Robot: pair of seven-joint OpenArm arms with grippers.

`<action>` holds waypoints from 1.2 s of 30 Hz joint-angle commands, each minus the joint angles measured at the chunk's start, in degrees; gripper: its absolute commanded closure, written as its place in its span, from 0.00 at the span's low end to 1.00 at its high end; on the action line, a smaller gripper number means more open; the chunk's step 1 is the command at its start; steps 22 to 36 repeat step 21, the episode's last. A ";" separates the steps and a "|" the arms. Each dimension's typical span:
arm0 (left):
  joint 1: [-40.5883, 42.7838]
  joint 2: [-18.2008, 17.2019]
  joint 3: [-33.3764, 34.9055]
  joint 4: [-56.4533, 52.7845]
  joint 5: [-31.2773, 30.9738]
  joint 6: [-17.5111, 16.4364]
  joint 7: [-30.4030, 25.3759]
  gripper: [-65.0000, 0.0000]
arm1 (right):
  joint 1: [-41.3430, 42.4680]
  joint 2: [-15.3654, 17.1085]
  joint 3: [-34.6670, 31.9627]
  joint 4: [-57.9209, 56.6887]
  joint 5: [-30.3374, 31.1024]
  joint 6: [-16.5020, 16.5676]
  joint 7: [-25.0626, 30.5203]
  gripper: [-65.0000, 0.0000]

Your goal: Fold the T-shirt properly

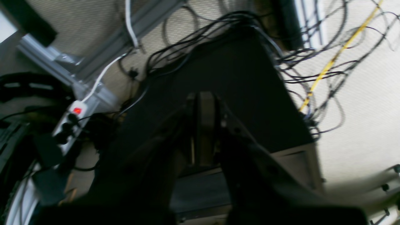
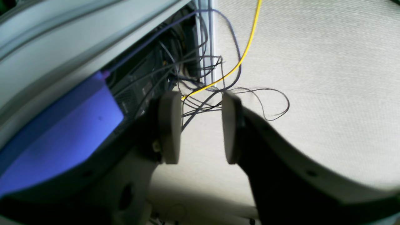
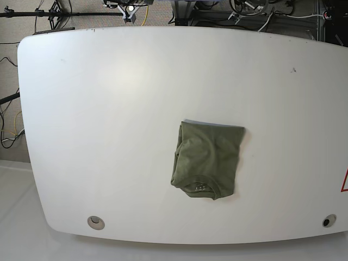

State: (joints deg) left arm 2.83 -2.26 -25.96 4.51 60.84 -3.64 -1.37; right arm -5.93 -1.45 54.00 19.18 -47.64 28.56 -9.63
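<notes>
One white table (image 3: 109, 109) carries the folded olive T-shirt (image 3: 207, 159) right of centre, nearer its front edge; soft and light, it is likely best pinched at a hem. Right gripper (image 2: 200, 128) parted, left gripper (image 1: 204, 131) closed, both empty.

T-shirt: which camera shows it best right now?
The base view: the T-shirt lies folded into a compact rectangle on the white table, fully visible. Neither wrist view shows it; both look at floor and cables.

Right hand (image 2: 201, 128), fingers (image 2: 170, 126) parted and empty, above carpet (image 2: 312, 78) and tangled cables (image 2: 212, 84).
</notes>
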 commanded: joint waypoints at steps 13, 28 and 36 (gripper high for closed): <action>-2.35 -0.16 3.93 -0.07 -0.05 -0.10 0.27 1.00 | -0.09 -1.84 -0.15 0.21 -0.06 0.59 -0.26 0.68; -2.43 -0.16 4.02 0.28 0.22 -0.10 0.18 1.00 | -0.35 -2.90 -0.06 0.21 -0.06 0.59 -0.26 0.68; -2.43 -0.16 4.02 0.28 0.22 -0.10 0.18 1.00 | -0.35 -2.90 -0.06 0.21 -0.06 0.59 -0.26 0.68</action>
